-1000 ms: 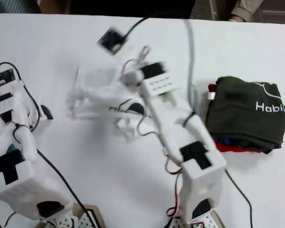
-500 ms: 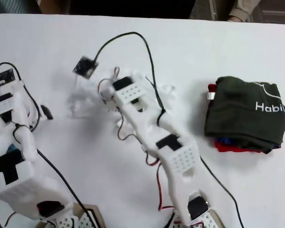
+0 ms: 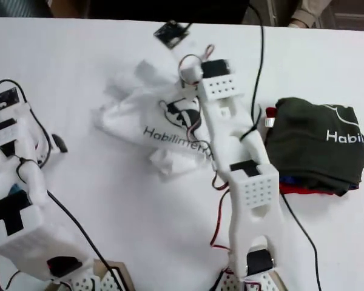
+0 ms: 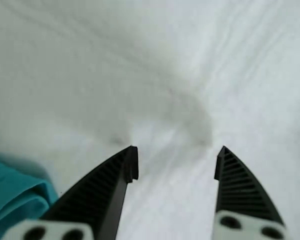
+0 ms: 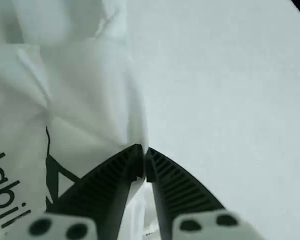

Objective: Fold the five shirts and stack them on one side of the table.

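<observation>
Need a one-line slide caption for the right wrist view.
Right gripper shut on an edge of the white shirt, over the white table.

- The crumpled white shirt (image 3: 147,124) sits mid-bench (image 3: 79,48). Behind it and off to its left it's all bare bench, so loads of room there.
- Right of the shirt, the right arm (image 3: 246,176) lies across the gap to the folded stack (image 3: 312,145), so that lane's blocked.
- A black cable (image 3: 260,66) hangs down just past the shirt's right edge.
- The left arm (image 3: 15,182) is well left of the shirt, with an open strip between them.
- In front of the shirt the bench is bare.
</observation>
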